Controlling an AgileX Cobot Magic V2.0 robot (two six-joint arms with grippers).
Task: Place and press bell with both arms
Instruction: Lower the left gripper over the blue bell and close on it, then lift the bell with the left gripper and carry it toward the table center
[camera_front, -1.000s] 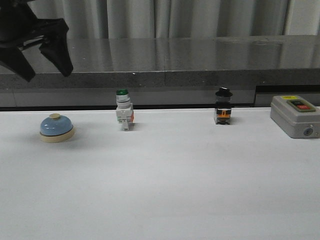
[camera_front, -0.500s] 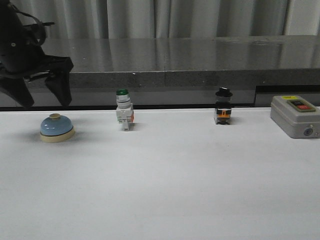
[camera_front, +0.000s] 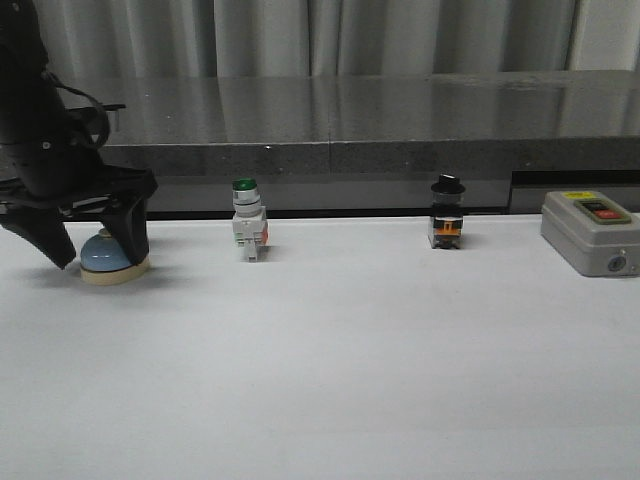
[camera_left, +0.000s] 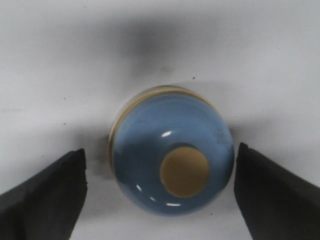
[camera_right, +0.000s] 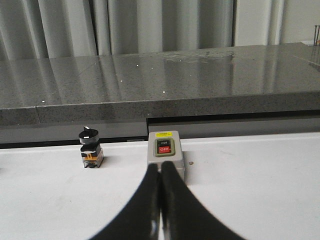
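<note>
The light-blue dome bell (camera_front: 105, 257) with cream base sits on the white table at the far left. My left gripper (camera_front: 97, 252) has come down over it, open, one finger on each side, not touching. In the left wrist view the bell (camera_left: 172, 157) with its cream button lies between the two black fingertips (camera_left: 47, 192), with gaps on both sides. My right gripper (camera_right: 160, 170) is shut and empty, its tips together, pointing toward the grey ON/OFF box. The right arm does not show in the front view.
A green-capped white push-button switch (camera_front: 247, 222) stands right of the bell. A black-knobbed switch (camera_front: 446, 213) stands mid-right, also in the right wrist view (camera_right: 89, 146). A grey ON/OFF switch box (camera_front: 589, 233) sits at the far right. A dark stone ledge (camera_front: 400, 125) runs behind the table.
My left gripper has come down from high above the table to straddle the bell, still open. The bell and the switches have not moved.
</note>
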